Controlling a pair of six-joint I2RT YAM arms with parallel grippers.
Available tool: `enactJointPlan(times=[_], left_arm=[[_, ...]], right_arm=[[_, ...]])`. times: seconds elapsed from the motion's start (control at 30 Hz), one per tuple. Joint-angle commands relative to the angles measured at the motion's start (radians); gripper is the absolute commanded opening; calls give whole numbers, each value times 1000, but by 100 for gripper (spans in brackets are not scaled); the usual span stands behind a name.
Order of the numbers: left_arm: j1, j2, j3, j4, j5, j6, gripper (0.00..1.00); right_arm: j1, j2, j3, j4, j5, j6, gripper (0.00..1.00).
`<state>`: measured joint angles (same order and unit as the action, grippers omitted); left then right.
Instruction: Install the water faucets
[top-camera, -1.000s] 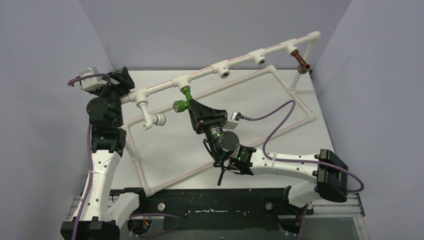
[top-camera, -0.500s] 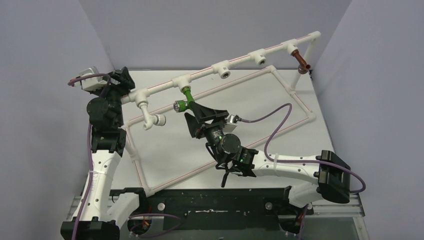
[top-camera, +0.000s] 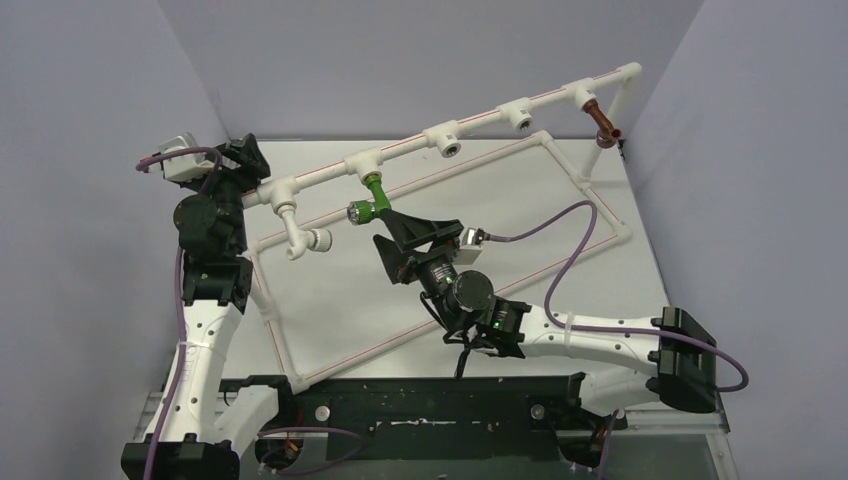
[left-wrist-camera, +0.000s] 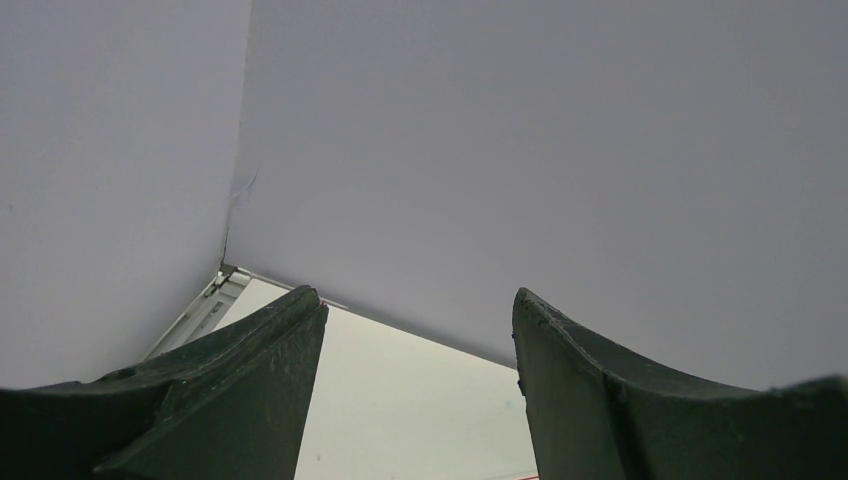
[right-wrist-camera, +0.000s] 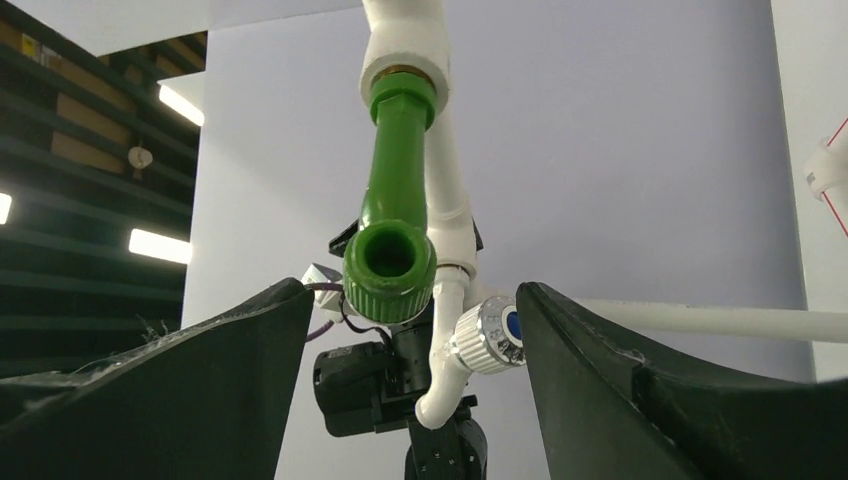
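Right end effector apart — green faucet thread hidden in tee; left end effector apart, empty.

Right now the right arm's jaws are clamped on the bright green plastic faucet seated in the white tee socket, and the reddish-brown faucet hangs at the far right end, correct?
Not clamped: the right wrist view shows the right arm's jaws open, clear of the bright green plastic faucet seated in the white tee socket. The rest is right.
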<state>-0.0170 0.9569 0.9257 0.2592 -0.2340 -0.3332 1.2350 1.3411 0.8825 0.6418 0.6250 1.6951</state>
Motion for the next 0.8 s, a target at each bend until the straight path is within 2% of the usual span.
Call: enactJointPlan(times=[0.0, 0.17, 0.27, 0.43, 0.63, 0.77], left_arm=[[8, 62, -100, -340, -3, 19, 66], [8, 62, -100, -341, -4, 19, 66], [8, 64, -99, -340, 0, 17, 66], [8, 70, -100, -339, 2, 14, 66], [11, 75, -99, -339, 8, 12, 66], [11, 75, -98, -340, 11, 10, 66]], right_arm=[[7, -81, -4, -12, -14, -147, 76], [-9, -167, -14, -67, -60, -379, 84], [-23, -233, -5, -113, -120, -585, 90], [-39, -313, 45, -260, -172, -831, 99], [-50, -374, 82, -375, -96, -984, 100], [-55, -384, 119, -402, -81, -1183, 100]])
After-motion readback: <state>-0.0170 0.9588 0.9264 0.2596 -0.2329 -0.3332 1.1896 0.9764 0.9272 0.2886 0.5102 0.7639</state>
